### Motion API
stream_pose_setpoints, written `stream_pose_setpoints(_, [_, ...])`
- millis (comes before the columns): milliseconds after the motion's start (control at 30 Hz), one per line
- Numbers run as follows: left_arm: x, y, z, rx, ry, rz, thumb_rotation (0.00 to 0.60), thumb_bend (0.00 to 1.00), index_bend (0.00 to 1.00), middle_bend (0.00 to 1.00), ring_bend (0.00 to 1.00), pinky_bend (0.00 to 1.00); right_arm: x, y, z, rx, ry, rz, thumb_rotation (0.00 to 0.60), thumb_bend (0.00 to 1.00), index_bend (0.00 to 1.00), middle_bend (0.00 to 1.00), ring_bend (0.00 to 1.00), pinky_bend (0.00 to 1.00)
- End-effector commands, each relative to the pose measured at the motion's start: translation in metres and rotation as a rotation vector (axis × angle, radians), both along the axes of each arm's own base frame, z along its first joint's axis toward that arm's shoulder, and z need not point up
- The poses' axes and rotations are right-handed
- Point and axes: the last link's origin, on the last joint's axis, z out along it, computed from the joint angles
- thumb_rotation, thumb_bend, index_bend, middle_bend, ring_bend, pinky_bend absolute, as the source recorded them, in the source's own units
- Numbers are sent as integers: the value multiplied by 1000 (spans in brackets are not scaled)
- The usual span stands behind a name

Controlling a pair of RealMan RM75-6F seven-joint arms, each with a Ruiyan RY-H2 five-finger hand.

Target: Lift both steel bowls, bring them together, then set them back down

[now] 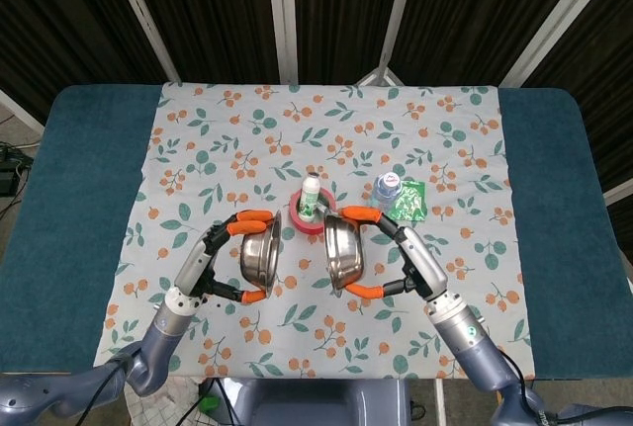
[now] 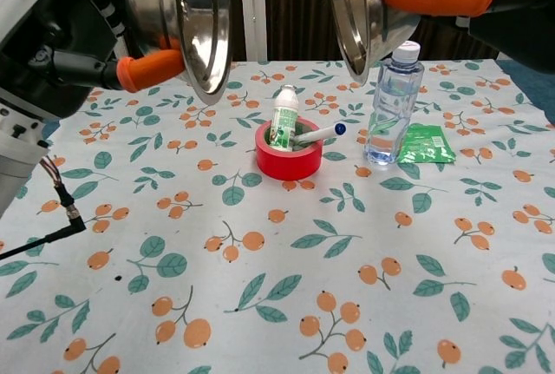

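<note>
Head view shows the left hand [image 1: 213, 266] clamping one shiny round steel bowl [image 1: 259, 261] and the right hand [image 1: 401, 258] clamping the other steel bowl [image 1: 343, 251], both tipped on edge, mouths facing, near but apart above the red tape roll [image 1: 309, 218], seemingly to meet rim-to-rim.
</note>
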Motion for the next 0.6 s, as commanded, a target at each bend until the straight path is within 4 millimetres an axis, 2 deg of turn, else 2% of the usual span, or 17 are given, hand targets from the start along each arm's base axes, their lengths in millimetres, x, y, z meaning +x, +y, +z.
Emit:
stream_pose_setpoints(33, [5, -1, -5, 3, 3, -7, 600, 69, 302, 271, 199, 314, 5, 3, -5, 12, -1, 2, 600, 166, 541, 285, 408, 151])
stream_pose_setpoints(600, [24, -7, -27, -5, -31, -39, 600, 68, 303, 272, 199, 315, 22, 4, -24, 47, -27, -3, 600, 165, 547, 285, 408, 151])
